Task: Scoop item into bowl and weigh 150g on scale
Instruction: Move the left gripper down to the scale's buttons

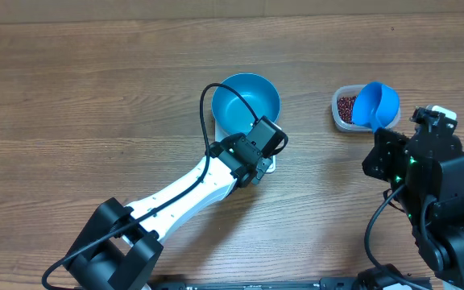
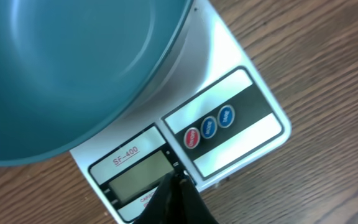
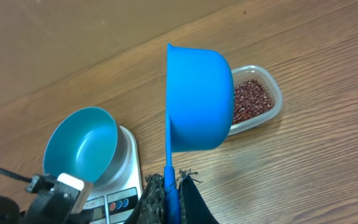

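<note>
Left wrist cam: the bowl (image 2: pixel 61 68) is sitting on the scale (image 2: pixel 229 59), and the left gripper (image 2: pixel 176 185) is pinching together, tips right at the scale's display. Right wrist cam: the right gripper (image 3: pixel 169 185) is clamping the handle of the blue scoop (image 3: pixel 197 99). Overhead: the beans (image 1: pixel 345 105) are lying in the tub (image 1: pixel 336 114), right of the scale, with the blue scoop hanging over it.

Robot test bench in a laboratory-type setting. Two cabled machines, the left arm (image 1: pixel 184 189) and the right arm (image 1: pixel 437 201), reach over a wood-grain table (image 1: pixel 95 97). Kitchen items serve as props: a digital scale (image 2: pixel 253 134), a bowl (image 1: pixel 244 101), a clear tub (image 1: pixel 334 105) of beans (image 1: pixel 346 105), and a blue scoop (image 1: pixel 375 105).
</note>
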Robot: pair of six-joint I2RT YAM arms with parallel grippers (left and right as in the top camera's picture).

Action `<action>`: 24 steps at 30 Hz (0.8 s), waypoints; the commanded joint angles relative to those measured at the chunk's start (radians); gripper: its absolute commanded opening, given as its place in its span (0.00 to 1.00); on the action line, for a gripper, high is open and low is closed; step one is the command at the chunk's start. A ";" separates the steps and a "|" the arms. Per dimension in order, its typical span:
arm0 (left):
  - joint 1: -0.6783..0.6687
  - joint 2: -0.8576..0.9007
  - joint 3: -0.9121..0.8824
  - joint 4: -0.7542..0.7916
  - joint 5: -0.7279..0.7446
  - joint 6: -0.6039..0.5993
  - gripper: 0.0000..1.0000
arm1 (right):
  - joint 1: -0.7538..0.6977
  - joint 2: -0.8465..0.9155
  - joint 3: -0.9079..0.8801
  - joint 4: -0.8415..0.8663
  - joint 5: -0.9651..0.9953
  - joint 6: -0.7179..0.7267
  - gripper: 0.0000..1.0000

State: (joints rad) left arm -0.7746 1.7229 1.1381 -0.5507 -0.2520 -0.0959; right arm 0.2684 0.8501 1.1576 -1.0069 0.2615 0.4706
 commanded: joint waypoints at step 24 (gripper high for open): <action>0.004 0.121 -0.004 0.058 0.031 0.187 0.04 | -0.119 0.005 0.014 0.010 0.052 -0.009 0.04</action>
State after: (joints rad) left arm -0.7746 1.8236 1.1378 -0.4969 -0.2047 0.0856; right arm 0.1566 0.8577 1.1576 -1.0065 0.3134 0.4702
